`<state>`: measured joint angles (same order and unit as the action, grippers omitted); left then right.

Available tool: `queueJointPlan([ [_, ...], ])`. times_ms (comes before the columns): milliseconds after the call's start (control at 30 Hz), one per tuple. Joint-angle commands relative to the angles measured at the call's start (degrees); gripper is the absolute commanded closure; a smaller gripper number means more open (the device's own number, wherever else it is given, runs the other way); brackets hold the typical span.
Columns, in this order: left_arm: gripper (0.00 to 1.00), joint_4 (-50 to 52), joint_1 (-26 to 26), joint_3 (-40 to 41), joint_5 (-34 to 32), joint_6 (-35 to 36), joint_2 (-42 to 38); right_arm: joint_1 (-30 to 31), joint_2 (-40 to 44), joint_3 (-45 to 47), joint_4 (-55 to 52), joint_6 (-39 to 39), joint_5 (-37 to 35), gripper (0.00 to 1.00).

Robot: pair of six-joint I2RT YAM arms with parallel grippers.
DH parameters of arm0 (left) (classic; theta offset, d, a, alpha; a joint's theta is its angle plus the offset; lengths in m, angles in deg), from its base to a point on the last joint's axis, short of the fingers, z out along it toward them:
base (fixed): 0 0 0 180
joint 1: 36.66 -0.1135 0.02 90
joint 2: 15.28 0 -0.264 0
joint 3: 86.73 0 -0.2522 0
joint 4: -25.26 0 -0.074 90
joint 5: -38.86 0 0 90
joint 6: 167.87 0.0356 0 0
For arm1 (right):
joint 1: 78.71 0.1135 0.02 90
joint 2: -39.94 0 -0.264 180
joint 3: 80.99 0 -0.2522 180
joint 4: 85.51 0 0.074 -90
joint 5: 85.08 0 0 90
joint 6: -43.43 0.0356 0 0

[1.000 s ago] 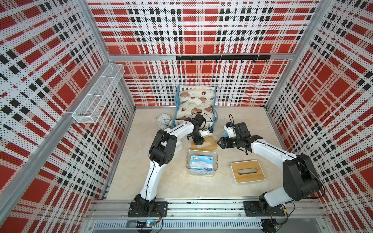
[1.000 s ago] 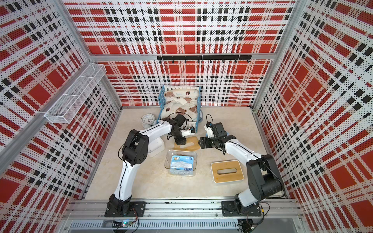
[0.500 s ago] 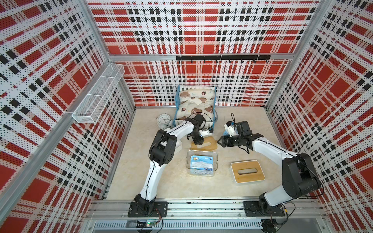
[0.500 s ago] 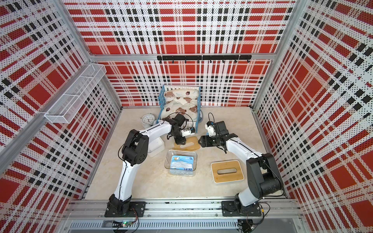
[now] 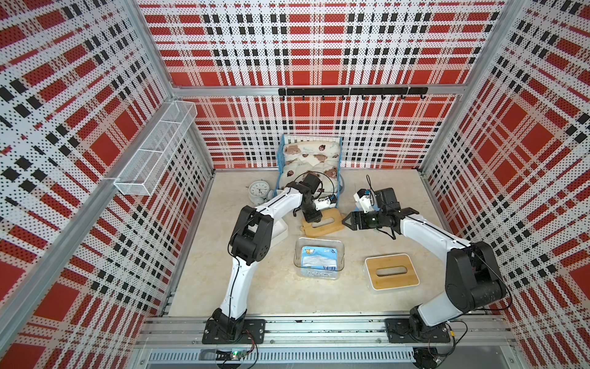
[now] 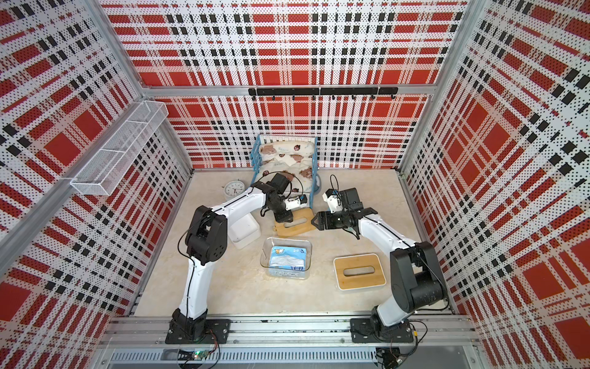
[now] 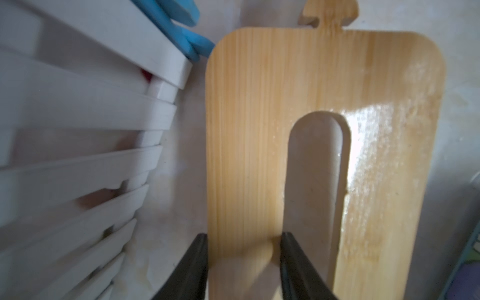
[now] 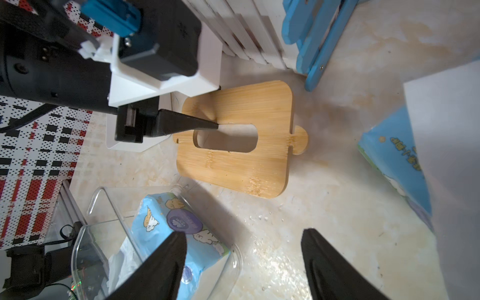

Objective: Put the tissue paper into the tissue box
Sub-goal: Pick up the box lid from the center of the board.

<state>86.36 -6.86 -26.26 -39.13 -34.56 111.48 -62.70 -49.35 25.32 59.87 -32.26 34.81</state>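
A tissue paper pack (image 5: 318, 259) (image 6: 289, 258) (image 8: 179, 223) in light-blue wrap lies inside the clear tissue box (image 5: 298, 255) (image 6: 266, 252) at mid-table. Behind it a wooden slotted lid (image 5: 325, 225) (image 6: 295, 225) (image 7: 244, 130) (image 8: 244, 166) is held tilted just off the table. My left gripper (image 5: 314, 219) (image 6: 285, 219) (image 7: 244, 246) is shut on the lid's strip, one finger in the slot and one outside the edge. My right gripper (image 5: 346, 221) (image 6: 316, 221) (image 8: 242, 233) hangs open just right of the lid, empty. Another blue pack (image 8: 392, 161) shows at the right wrist view's edge.
A white tissue box with a wooden lid (image 5: 391, 271) (image 6: 359, 271) stands front right. A lidless white box (image 5: 279, 231) (image 6: 244, 231) sits under my left arm. At the back stand a blue doll bed (image 5: 311, 159) and a clock (image 5: 258, 190). A wire basket (image 5: 156, 150) hangs on the left wall.
My left jaws have closed a little onto the lid's strip. My right wrist has risen slightly and turned a little, still open.
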Motion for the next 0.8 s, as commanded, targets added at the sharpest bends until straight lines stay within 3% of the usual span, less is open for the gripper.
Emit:
queueJointPlan([
  [0, 0.72, -1.31, -0.62, 0.66, 1.93, 1.52, -5.2, -1.97, 0.12, -3.18, -1.83, -1.45, 2.45, 0.22],
  [233, 0.73, -2.46, 0.05, 1.09, 1.61, 3.29, -10.48, -3.32, -1.86, -9.7, -4.15, -2.87, 6.16, 0.21],
  [600, 0.73, -6.32, 2.5, 6.24, 1.81, 4.7, -17.98, -4.44, -10.29, -15.12, -1.31, -2.66, 18.01, 0.25],
  [667, 0.73, -6.72, 2.87, 6.72, 1.37, 5.11, -18.39, -4.45, -11.05, -14.56, 1.47, -1.68, 21.94, 0.34],
  [767, 0.74, -6.82, 3.16, 6.76, 1.35, 5.11, -18.26, -4.48, -11.47, -13.67, 4.53, -0.12, 25.02, 0.56],
])
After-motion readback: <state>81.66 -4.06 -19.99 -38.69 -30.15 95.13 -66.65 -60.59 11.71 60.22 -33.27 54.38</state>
